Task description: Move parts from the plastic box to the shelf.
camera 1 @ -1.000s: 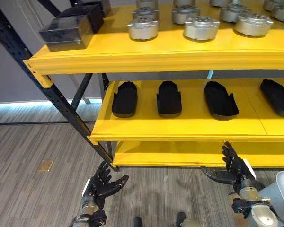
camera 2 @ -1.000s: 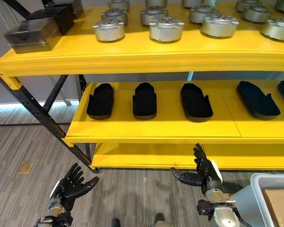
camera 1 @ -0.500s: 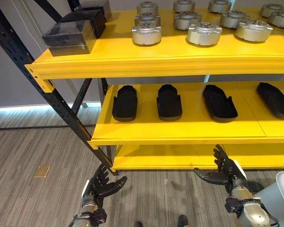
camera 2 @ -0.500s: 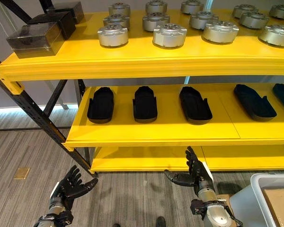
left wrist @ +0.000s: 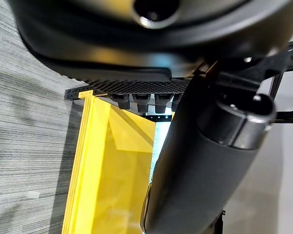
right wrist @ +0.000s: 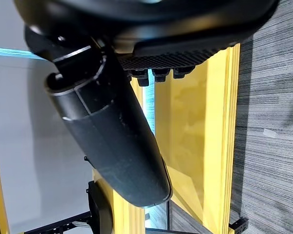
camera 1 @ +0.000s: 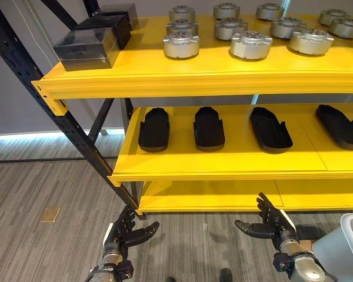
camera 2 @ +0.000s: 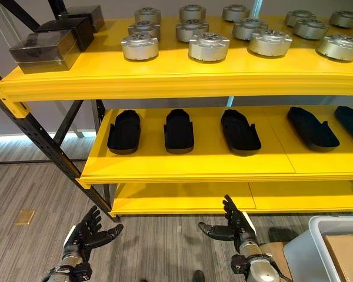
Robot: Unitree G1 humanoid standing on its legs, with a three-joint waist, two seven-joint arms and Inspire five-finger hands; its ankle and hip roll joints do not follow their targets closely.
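Grey wood-grain floor (camera 1: 41, 182) spans the lower frame. A small tan square patch (camera 1: 50, 214) lies on it at lower left. A grey wall (camera 1: 12, 100) with a lit baseboard strip (camera 1: 23, 134) stands at left.

The shelf (camera 1: 223, 73) is painted bright yellow. Silver round parts (camera 1: 180, 45) and black flat parts (camera 1: 155, 127) are seen on it. The floor (camera 1: 41, 182) is striped grey.

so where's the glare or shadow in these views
Left eye view: pale light strip glows along the wall base behind the shelf. Right eye view: middle level is shaded at the back. Left wrist view: bright highlight on the left hand.
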